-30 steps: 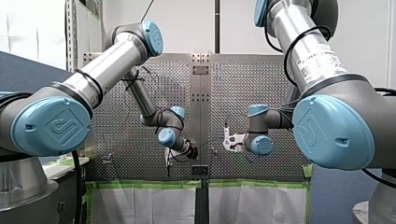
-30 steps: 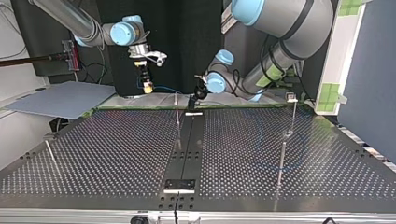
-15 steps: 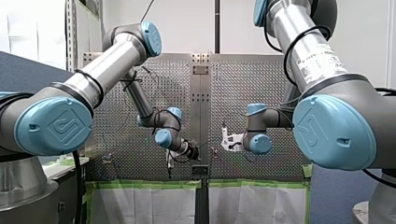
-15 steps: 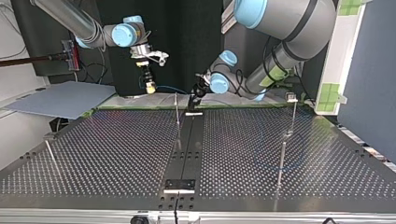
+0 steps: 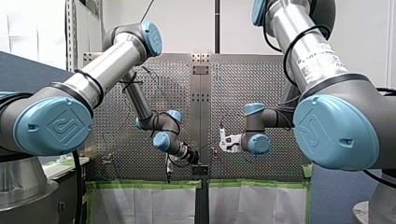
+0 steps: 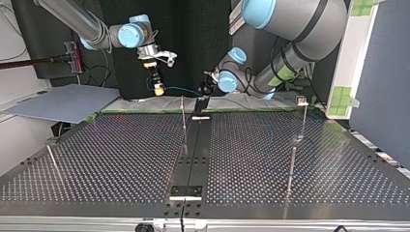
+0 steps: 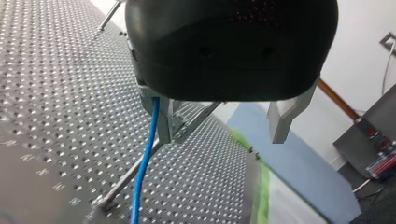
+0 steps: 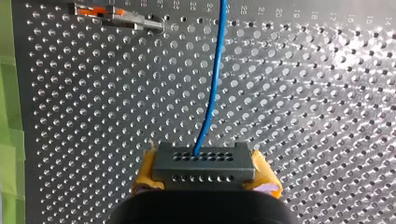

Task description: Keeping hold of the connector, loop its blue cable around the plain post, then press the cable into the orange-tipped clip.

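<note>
Across the top view lies the big grey table (image 6: pixel 121 159), full of little holes. My left arm (image 6: pixel 290 29) comes in at that view's right, and my right arm (image 6: pixel 72 17) comes in at its left. Both arms reach to the far edge of the table, near its middle.

My right gripper (image 6: pixel 158 88) has yellow pads (image 8: pixel 145 175). The pads squeeze the dark connector (image 8: pixel 203 167) from both sides, so the connector sits between them, up off the table. The blue cable (image 8: pixel 213 88) comes out of the middle of the connector and runs straight ahead over the holes.

My left gripper (image 7: pixel 222 138) is black, and its two metal fingers (image 7: pixel 280 116) are spread wide with nothing pinched between them. In the left wrist view the cable comes out from under the black body, right next to one finger, and goes down toward the table. There it crosses in front of the plain post (image 6: pixel 183 118). I cannot tell if the cable touches the post.

The orange-tipped clip (image 8: pixel 114 14) is on the table ahead of my right gripper, off to one side of the cable and apart from it.
</note>
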